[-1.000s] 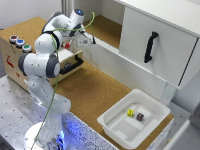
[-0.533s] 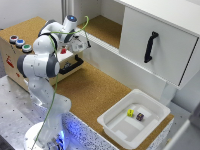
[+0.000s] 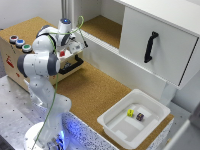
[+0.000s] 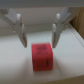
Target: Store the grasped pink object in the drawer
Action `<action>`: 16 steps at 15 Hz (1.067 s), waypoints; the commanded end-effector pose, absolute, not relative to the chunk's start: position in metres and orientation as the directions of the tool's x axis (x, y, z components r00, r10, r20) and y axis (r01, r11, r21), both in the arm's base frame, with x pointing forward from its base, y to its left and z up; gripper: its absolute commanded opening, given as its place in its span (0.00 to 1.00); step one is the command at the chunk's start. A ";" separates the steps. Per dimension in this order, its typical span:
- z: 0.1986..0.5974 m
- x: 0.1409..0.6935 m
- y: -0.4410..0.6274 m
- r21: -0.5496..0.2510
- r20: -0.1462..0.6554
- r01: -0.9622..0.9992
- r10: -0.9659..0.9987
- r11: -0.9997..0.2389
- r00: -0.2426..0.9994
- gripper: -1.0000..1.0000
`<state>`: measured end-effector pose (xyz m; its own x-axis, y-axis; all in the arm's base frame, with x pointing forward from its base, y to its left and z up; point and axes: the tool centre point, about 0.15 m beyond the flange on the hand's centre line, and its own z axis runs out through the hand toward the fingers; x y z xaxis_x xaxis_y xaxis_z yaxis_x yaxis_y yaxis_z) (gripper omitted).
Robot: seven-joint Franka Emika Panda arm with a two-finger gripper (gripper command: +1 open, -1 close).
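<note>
Pale drawer (image 4: 42, 75) floor, pink object (image 4: 42, 55), pincer (image 4: 39, 39) spread

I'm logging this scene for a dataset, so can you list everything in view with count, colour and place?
pink block: 1, reddish pink, below the open fingers, lying in the drawer
drawer: 1, light wood with black bar handle, pulled out of the wooden box
buttons: 3, red, blue, green, on top of the box
white bin: 1, on the cork board, exterior view's right
yellow cube: 1, in the bin
dark cube: 1, beside it
white cabinet: 1, black handle, behind
gripper: 1, open, over the drawer
</note>
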<state>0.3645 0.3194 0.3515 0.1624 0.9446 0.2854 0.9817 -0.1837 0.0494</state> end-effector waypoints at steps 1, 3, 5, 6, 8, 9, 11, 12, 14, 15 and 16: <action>0.376 0.346 0.323 0.110 0.272 0.976 0.950 -0.187 0.152 1.00; 0.397 0.344 0.317 0.130 0.272 0.970 0.948 -0.206 0.165 1.00; 0.425 0.343 0.308 0.155 0.278 0.956 0.940 -0.249 0.199 1.00; 0.438 0.344 0.303 0.164 0.272 0.947 0.935 -0.277 0.226 1.00; 0.463 0.342 0.295 0.176 0.255 0.933 0.930 -0.315 0.266 1.00; 0.470 0.342 0.291 0.180 0.233 0.929 0.931 -0.324 0.280 1.00; 0.477 0.346 0.281 0.173 0.200 0.915 0.923 -0.364 0.329 1.00; 0.481 0.350 0.272 0.188 0.192 0.900 0.913 -0.393 0.359 1.00; 0.486 0.361 0.248 0.185 0.211 0.853 0.867 -0.489 0.451 1.00; 0.485 0.368 0.228 0.171 0.226 0.815 0.828 -0.553 0.514 1.00; 0.484 0.372 0.210 0.141 0.238 0.784 0.790 -0.604 0.566 1.00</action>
